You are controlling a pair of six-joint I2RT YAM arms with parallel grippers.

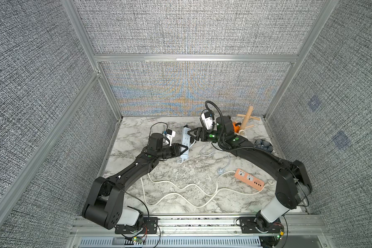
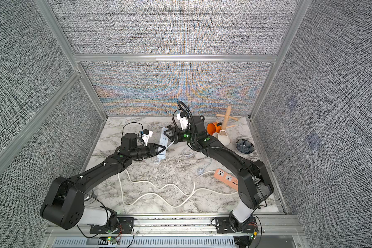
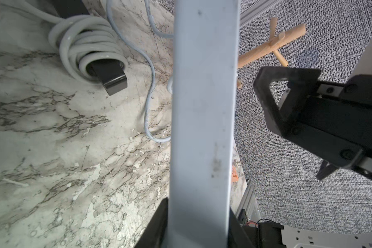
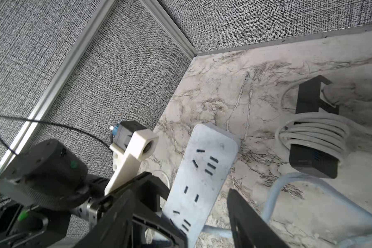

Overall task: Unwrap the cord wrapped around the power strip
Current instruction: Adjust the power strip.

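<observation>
- Left wrist view: marbled counter point(image 3: 52, 150) is walled by grey fabric point(image 3: 288, 171).
- Power strip point(image 1: 185, 139), rear-centre, is aligned front-to-back, clamped in left pincer point(image 1: 186, 149); right pincer point(image 1: 191, 136) spread astride it.

Matt plastics on a marble-look tabletop point(image 1: 180, 171) — cloth walls point(image 1: 180, 28) around.
The power strip point(image 4: 202, 171) is pale matt plastic, scuffed and smudged; its cord point(image 3: 147, 107) is smooth and rubbery. The black strip point(image 3: 114, 80) shines glossy at its end. Peg rack point(image 1: 247, 117): bare pale wood. Frame rails point(image 1: 193, 58) — brushed metal; walls coarsely woven. The veined tabletop looks smooth, dull-sheened.
</observation>
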